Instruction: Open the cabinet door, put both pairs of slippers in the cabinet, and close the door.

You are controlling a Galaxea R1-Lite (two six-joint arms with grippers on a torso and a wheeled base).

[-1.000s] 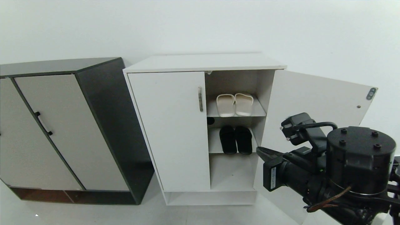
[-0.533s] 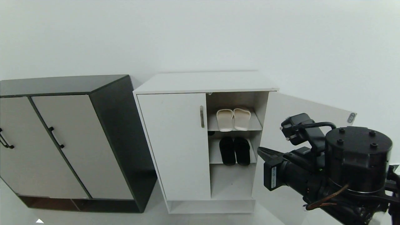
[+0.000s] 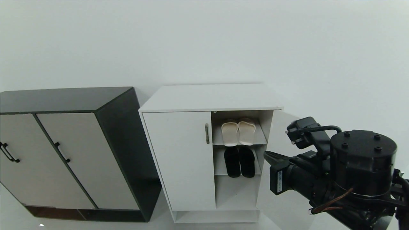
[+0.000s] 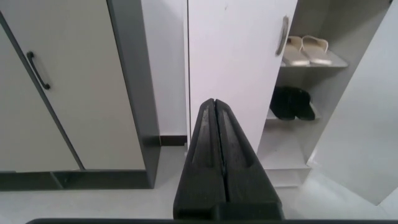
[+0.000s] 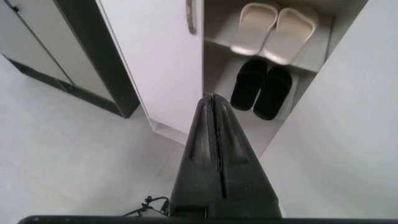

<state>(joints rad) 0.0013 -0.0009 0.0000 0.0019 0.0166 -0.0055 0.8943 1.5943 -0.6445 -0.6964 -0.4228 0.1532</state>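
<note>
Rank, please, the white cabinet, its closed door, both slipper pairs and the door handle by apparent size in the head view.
1. white cabinet
2. closed door
3. white slippers and black slippers: they look about alike, so unranked
4. door handle

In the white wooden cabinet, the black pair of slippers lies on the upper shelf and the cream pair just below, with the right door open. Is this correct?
No, the pairs are swapped. The head view shows the cream pair of slippers on the upper shelf and the black pair just below; the right door is open.
</note>
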